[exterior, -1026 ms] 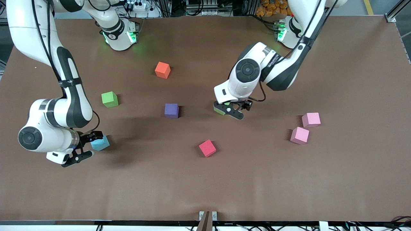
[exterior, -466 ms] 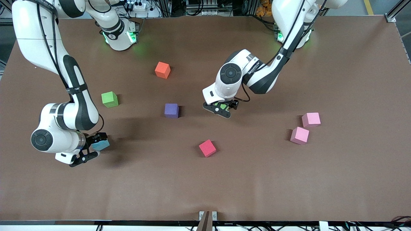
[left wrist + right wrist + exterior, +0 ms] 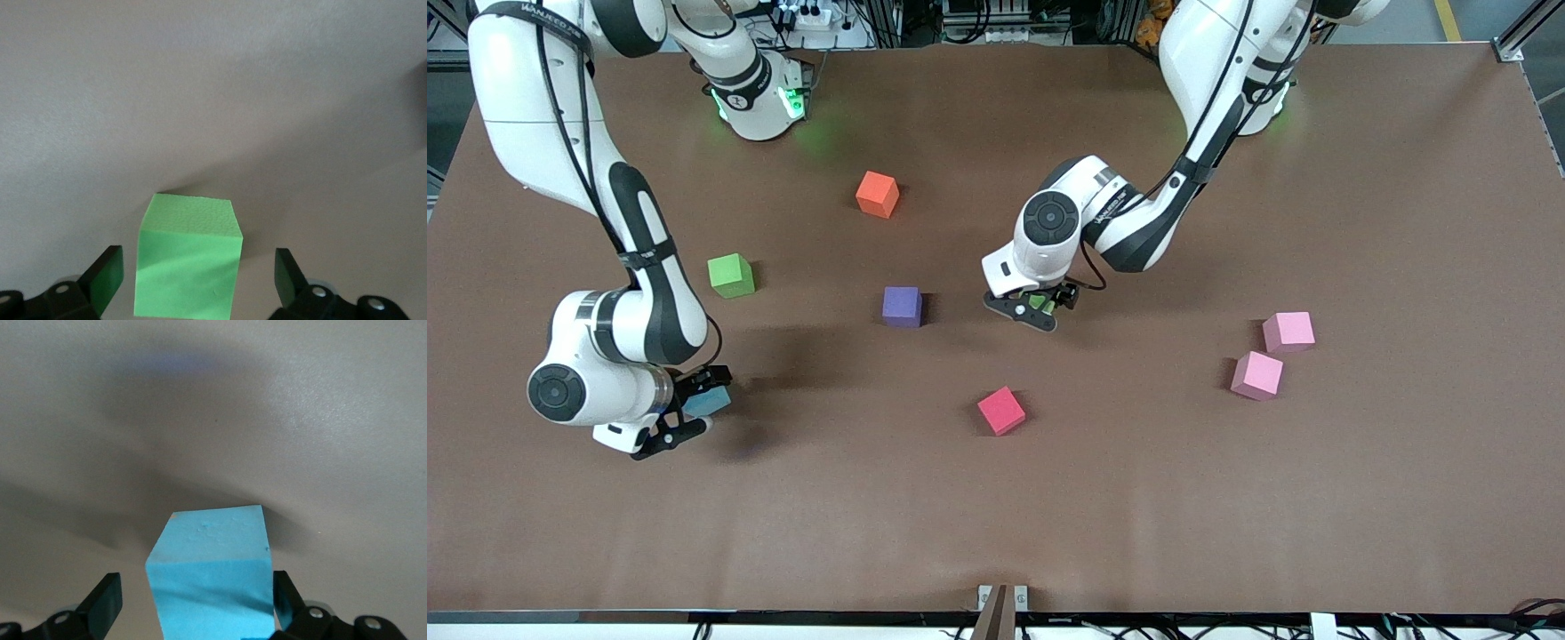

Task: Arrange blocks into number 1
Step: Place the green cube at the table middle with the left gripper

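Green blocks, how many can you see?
2. One green block sits on the table toward the right arm's end. The other is between the left tool's fingers, beside the purple block.

The left gripper has slid toward the purple block, without moving the green block that sits between its spread fingers. The right gripper has crept toward the table's middle, and the light blue block between its open fingers has not moved.
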`<move>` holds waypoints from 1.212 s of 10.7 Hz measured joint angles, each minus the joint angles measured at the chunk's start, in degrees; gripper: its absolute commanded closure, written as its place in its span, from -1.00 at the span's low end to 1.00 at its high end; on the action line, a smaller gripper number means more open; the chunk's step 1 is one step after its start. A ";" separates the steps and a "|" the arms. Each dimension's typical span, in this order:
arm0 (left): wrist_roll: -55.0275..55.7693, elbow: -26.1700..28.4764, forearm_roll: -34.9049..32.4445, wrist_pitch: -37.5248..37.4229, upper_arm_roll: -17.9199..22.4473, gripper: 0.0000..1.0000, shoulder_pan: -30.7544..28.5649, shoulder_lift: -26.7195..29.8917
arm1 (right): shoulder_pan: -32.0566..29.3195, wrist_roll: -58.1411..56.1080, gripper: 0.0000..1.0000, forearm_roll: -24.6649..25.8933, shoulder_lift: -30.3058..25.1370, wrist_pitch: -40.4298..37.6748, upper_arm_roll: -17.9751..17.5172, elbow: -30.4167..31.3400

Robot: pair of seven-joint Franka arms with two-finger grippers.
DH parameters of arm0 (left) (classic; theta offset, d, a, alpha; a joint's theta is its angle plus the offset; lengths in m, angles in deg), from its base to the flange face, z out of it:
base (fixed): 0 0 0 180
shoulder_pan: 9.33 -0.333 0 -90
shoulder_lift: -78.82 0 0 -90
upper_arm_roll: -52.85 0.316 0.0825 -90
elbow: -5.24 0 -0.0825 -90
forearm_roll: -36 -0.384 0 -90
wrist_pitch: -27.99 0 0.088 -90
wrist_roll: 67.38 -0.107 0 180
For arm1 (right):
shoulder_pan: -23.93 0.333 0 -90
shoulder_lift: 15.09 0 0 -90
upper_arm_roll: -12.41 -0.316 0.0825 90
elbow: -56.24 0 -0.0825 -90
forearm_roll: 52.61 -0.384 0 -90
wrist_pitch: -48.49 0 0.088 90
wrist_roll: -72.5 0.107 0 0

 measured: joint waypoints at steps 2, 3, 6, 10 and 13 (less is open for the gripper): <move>0.25 2.40 -0.01 2.61 0.05 -0.83 0.02 -0.09 | -0.53 0.00 -0.85 -0.04 0.30 0.00 0.01 0.49; 1.28 3.78 -0.01 4.30 0.07 -0.26 0.02 -0.17 | -0.75 -0.01 0.29 -0.09 0.32 0.00 0.01 0.80; 4.14 4.92 -0.05 5.67 0.06 1.00 0.26 -0.26 | -1.44 -0.08 0.88 -3.50 0.35 -0.10 0.02 1.02; 21.71 4.71 -0.20 5.01 -1.37 1.00 0.69 1.70 | -1.54 -0.09 0.88 -4.29 0.25 -0.15 -0.01 0.90; 36.44 5.80 -0.32 2.20 -5.52 1.00 1.12 3.46 | -1.02 -0.08 0.88 -4.52 -0.25 -1.25 -0.27 0.13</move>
